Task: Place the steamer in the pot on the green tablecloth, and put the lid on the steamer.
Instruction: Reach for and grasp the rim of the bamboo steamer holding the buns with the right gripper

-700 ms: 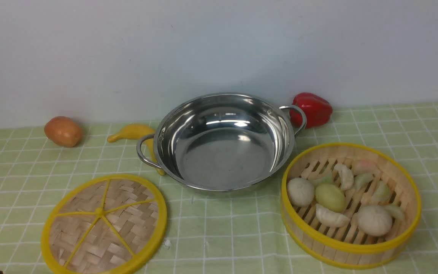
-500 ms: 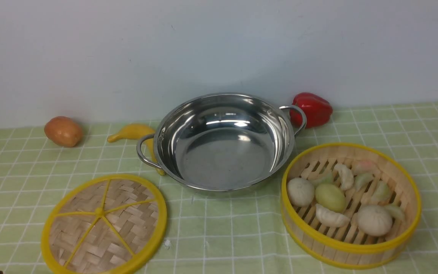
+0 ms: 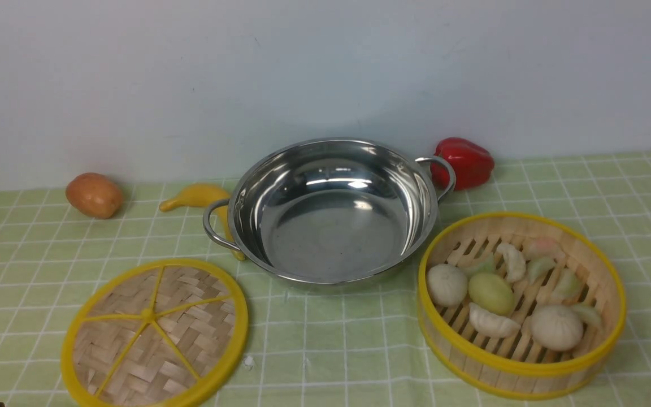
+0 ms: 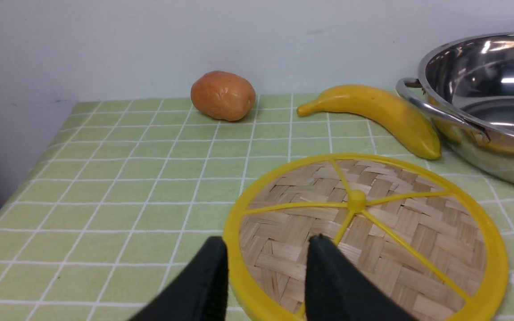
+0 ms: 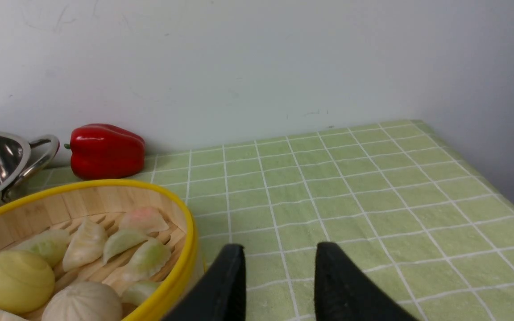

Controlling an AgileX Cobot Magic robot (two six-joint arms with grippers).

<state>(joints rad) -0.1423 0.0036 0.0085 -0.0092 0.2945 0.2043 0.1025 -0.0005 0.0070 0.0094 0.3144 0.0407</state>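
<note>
Nothing has begun by the look of it: the steamer sits full beside the empty pot, and both the left gripper and right gripper stand open with nothing between their fingers. Lifting the steamer level seems next; nothing has visibly shifted from the earlier frame
</note>
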